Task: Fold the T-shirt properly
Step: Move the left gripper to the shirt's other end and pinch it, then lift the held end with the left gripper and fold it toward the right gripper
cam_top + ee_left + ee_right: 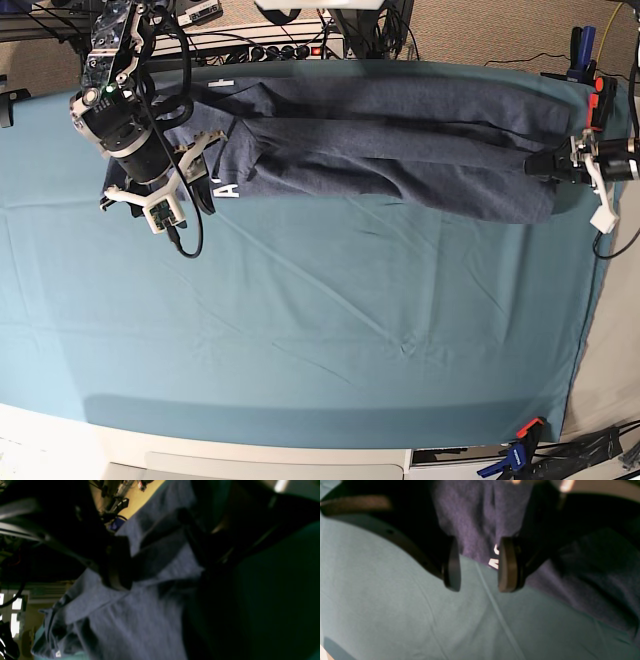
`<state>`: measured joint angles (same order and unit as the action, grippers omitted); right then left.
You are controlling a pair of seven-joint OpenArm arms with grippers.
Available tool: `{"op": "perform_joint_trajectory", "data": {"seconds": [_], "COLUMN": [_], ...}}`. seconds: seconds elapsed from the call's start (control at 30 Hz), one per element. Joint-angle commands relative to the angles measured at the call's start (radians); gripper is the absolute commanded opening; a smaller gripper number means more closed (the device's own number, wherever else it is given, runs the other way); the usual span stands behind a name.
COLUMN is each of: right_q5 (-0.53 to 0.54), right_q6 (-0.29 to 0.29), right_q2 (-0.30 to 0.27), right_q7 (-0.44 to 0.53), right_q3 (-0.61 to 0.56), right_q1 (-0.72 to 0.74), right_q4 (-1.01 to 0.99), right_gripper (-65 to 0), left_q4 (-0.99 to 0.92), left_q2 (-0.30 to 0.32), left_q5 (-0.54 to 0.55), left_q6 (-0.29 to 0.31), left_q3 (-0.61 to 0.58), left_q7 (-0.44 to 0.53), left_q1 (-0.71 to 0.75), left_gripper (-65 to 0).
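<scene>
A: Where's the shirt?
B: The heathered blue-grey cotton T-shirt [390,150] lies stretched along the far edge of the teal-clothed bench [320,330].
A: And the hands?
B: Left hand [548,166] is still closing over its end; right hand [478,565] hovers parted over its lettered edge

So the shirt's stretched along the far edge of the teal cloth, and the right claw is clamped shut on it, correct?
Not quite. The T-shirt is stretched along the far edge of the teal cloth, but the right claw is open, its jaws apart over the shirt's edge, as the right wrist view shows.
</scene>
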<state>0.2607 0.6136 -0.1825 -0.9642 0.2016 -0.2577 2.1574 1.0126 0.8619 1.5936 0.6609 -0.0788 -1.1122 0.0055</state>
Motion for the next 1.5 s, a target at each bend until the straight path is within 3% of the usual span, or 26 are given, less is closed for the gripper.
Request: {"op": "perform_joint_trajectory", "data": {"seconds": [0.0, 0.2, 0.37, 0.5, 0.63, 0.67, 0.8, 1.1, 1.3, 1.47], "right_q5": [0.007, 0.007, 0.007, 0.007, 0.007, 0.007, 0.001, -0.115, -0.116, -0.116], "right_q6": [-0.005, -0.005, -0.005, -0.005, -0.005, -0.005, -0.039, -0.160, -0.192, -0.192], "right_q2": [-0.009, -0.009, -0.009, -0.009, -0.009, -0.009, -0.009, -0.009, -0.009, -0.009], "right_q7": [0.027, 0.027, 0.027, 0.028, 0.028, 0.028, 0.031, 0.043, 0.044, 0.043], "right_q3": [0.004, 0.004, 0.004, 0.004, 0.004, 0.004, 0.004, 0.032, 0.135, 0.229], "right_q1": [0.009, 0.009, 0.008, 0.008, 0.009, 0.009, 0.009, 0.009, 0.009, 0.008], "right_q4": [0.015, 0.015, 0.015, 0.015, 0.015, 0.015, 0.015, 0.015, 0.015, 0.015], "right_gripper": [-39.0, -39.1, -39.1, -39.1, -39.1, -39.1, -39.1, -39.1, -39.1, -39.1], "left_q4": [-0.001, 0.045, 0.061, 0.064, 0.064, 0.064, 0.079, 0.301, 0.535, 0.705], "left_q2": [0.011, 0.012, 0.011, 0.012, 0.012, 0.012, 0.012, 0.011, 0.011, 0.007], "left_q5": [-0.110, -0.110, -0.110, -0.110, -0.110, -0.110, -0.110, -0.110, -0.110, -0.215], "left_q6": [-0.032, -0.009, -0.006, -0.006, -0.005, -0.005, 0.037, 0.037, 0.037, 0.037], "left_q3": [-0.016, -0.016, -0.016, -0.016, -0.016, -0.016, -0.016, -0.016, -0.016, -0.016], "left_q7": [-0.110, -0.109, -0.102, -0.096, -0.080, -0.079, -0.077, -0.106, -0.066, 0.001], "left_q1": [0.036, 0.061, 0.061, 0.060, 0.060, 0.060, 0.058, 0.058, 0.058, 0.058], "left_gripper": [-28.8, -29.7, -37.6, -47.0, -63.6, -65.0, -65.0, -65.0, -65.0, -65.0]}}
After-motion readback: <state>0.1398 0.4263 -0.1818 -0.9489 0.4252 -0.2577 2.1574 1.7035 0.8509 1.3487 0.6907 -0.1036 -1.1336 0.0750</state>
